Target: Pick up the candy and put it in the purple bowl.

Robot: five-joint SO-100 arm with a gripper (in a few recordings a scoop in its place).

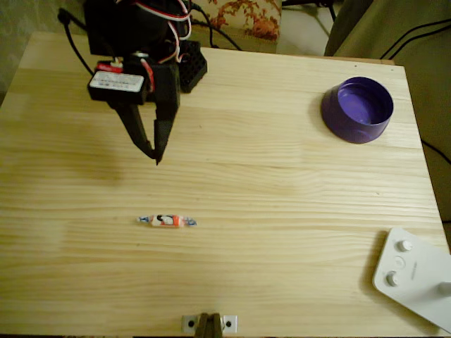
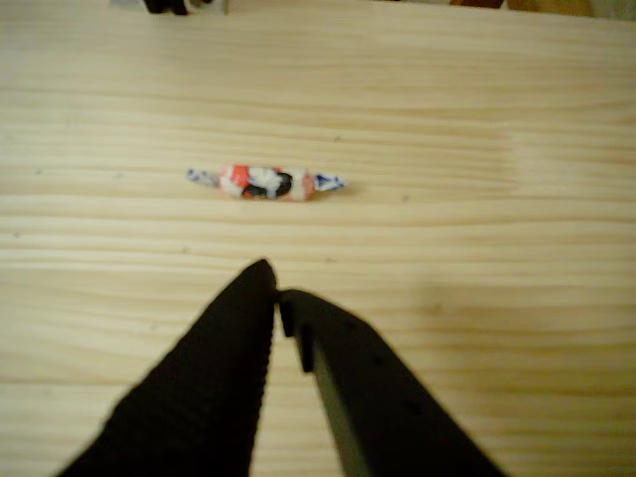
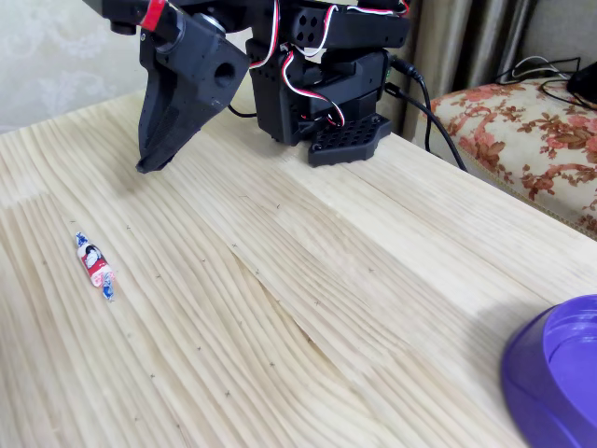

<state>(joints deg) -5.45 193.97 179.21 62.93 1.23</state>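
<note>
The candy point(image 1: 166, 221) lies flat on the wooden table, a small white and orange-red wrapped sweet with bluish twisted ends; it also shows in the wrist view point(image 2: 264, 182) and the fixed view point(image 3: 94, 265). My black gripper point(image 1: 153, 156) hangs above the table behind the candy, fingers together and holding nothing; its tips point(image 2: 275, 290) point toward the sweet, and the fixed view shows them off the wood point(image 3: 149, 168). The purple bowl point(image 1: 357, 109) stands empty at the far right of the overhead view, its rim at the fixed view's lower right corner point(image 3: 560, 373).
A white device with round knobs point(image 1: 416, 273) lies at the table's near right corner in the overhead view. A small metal bracket point(image 1: 208, 323) sits at the near edge. The arm's black base point(image 3: 326, 93) and cables stand at the back. A floral cushion point(image 3: 532, 121) lies beyond the table.
</note>
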